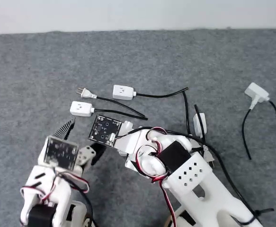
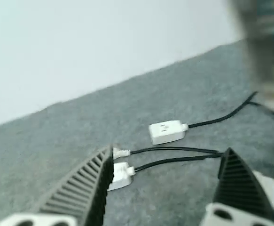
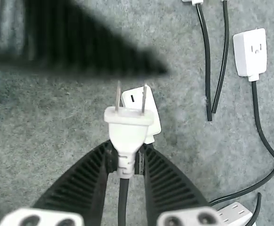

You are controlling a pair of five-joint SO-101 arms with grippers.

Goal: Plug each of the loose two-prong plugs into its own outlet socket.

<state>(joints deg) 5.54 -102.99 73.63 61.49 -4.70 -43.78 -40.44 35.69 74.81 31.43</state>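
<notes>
Right wrist view: the right gripper (image 3: pixel 126 157) has its fingers (image 3: pixel 85 183) clenched on a white two-prong plug (image 3: pixel 127 123) with a black cord, its flat prongs aimed at a white outlet socket (image 3: pixel 153 127) lying on the grey worktop (image 3: pixel 43 117). I'd square the prongs to the slots and push straight, so the loose socket doesn't skid. The left gripper (image 2: pixel 168 153) hangs released nearby and could brace it.

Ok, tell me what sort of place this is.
Most likely a robotics test bench: a grey felt-like tabletop against a bare white wall, loose outlet sockets on cords, and the right gripper holding a two-prong plug.
</notes>
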